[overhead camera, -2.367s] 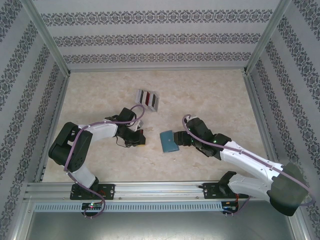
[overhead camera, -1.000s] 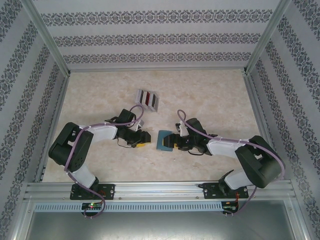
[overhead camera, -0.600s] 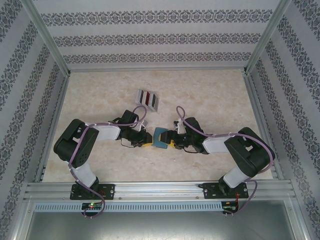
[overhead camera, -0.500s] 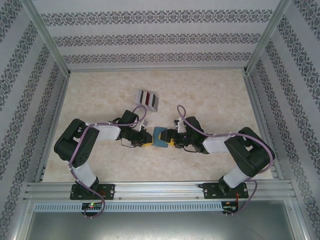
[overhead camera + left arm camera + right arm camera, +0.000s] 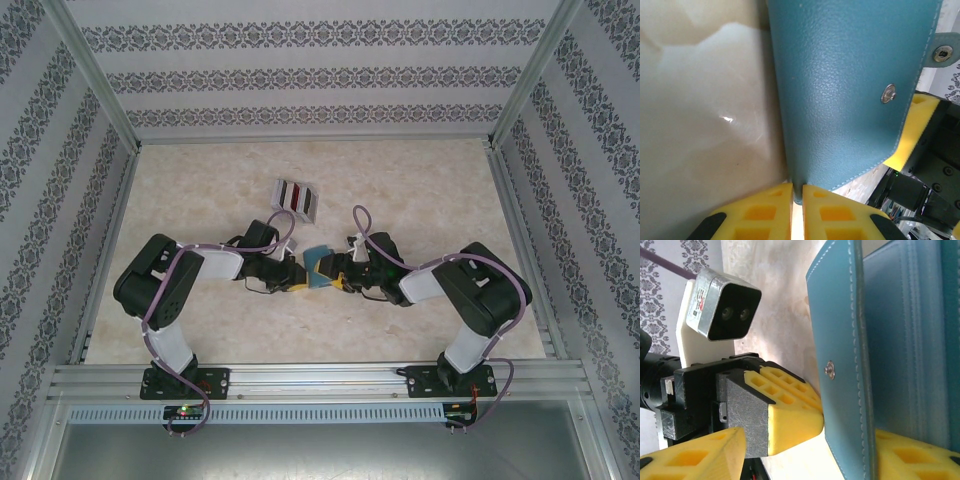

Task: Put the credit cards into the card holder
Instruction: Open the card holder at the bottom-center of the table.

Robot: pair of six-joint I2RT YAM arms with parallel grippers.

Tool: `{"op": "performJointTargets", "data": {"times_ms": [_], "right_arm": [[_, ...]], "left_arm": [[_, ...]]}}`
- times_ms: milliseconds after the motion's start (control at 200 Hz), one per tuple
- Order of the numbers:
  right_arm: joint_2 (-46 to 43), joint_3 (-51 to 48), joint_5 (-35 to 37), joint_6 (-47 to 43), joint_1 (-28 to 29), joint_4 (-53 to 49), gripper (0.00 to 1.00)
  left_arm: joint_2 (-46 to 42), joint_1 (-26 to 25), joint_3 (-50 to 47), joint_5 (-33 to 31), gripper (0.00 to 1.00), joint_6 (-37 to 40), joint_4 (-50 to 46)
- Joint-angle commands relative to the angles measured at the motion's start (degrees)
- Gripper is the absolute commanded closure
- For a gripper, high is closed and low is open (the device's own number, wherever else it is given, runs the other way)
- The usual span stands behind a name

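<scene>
Both arms have met at the card holder (image 5: 317, 266); wrist views, unlike the top one, show left pincer (image 5: 797, 194) clamped on its edge, right pincer (image 5: 807, 452) apart

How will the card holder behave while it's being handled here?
Probably floppy: holder looks like thin stitched leather, flap splayed open. Likely light, since the left hand pinches just one edge. Grained surface, so probably not slippery.

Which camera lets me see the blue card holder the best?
The left wrist view: the card holder is big and sharp there, its snap stud visible and its edge pinched by the left fingers. The right wrist view catches it edge-on, flap open, paler inside showing. The top external view has it tiny.
</scene>
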Motion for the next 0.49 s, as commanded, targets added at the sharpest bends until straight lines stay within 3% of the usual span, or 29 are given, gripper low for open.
{"op": "performJointTargets", "data": {"times_ms": [0, 105, 295, 490], "right_arm": [[-0.1, 1.0, -0.5, 0.6, 0.9, 3.5, 0.46], [-0.5, 1.7, 0.4, -2.1, 1.0, -0.9, 0.64], [-0.6, 0.6, 4.2, -3.7, 2.2, -4.6, 0.86], [-5.5, 5.1, 12.5, -12.3, 8.8, -19.6, 0.83]], "left_arm": [[1.5, -0.1, -0.1, 0.5, 0.85, -1.2, 2.7], [-0.2, 1.2, -0.8, -0.8, 0.74, -0.7, 2.3], [-4.0, 6.1, -3.9, 1.2, 0.60, -3.1, 5.8], [-11.4, 12.1, -5.8, 1.1, 0.40, -3.0, 0.7]]}}
